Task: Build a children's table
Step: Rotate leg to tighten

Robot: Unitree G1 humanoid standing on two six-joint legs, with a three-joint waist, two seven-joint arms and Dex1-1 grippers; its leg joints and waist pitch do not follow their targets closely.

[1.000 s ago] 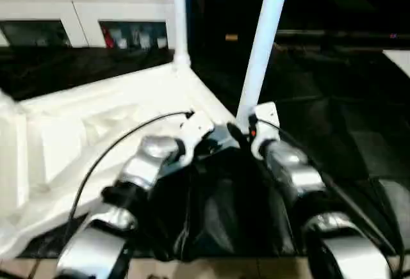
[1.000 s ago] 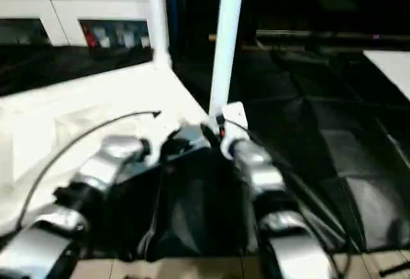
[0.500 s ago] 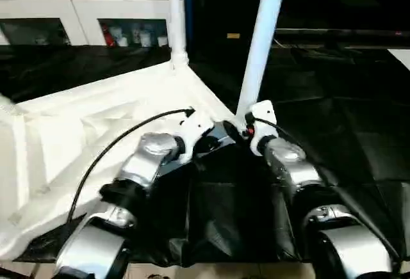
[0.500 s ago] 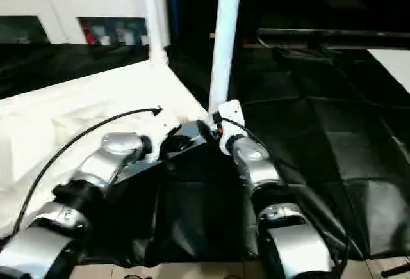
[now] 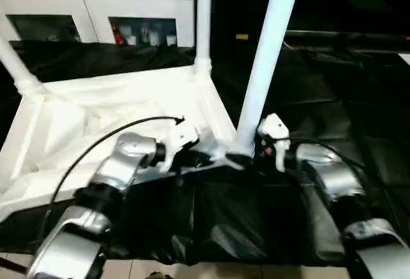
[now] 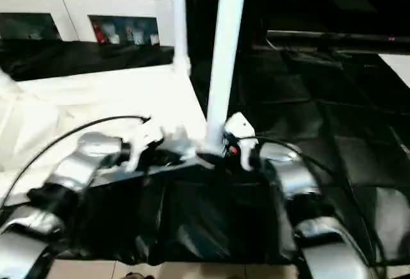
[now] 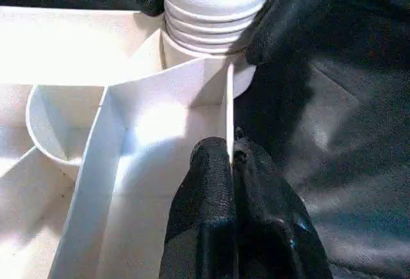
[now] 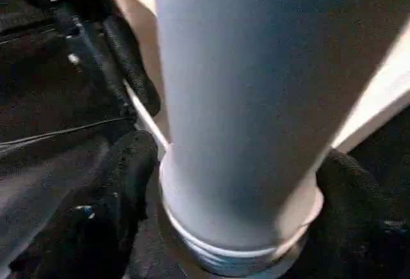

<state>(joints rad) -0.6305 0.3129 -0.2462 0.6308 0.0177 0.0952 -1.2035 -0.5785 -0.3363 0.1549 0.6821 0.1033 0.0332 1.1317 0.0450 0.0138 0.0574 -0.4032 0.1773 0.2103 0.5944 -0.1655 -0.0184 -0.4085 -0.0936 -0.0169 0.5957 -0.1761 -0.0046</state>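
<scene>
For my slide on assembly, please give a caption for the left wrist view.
Left pincer shut on the tabletop's side wall, near the corner socket holding a ribbed leg base.

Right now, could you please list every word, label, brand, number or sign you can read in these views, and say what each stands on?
Readable text: none.
Items behind the cabinet's glass doors: red and pale shapes, too blurred to read.
Small yellow patch on the dark background beyond the table: too small to read.
Table top, near leg, left gripper and right gripper: no markings visible.
</scene>
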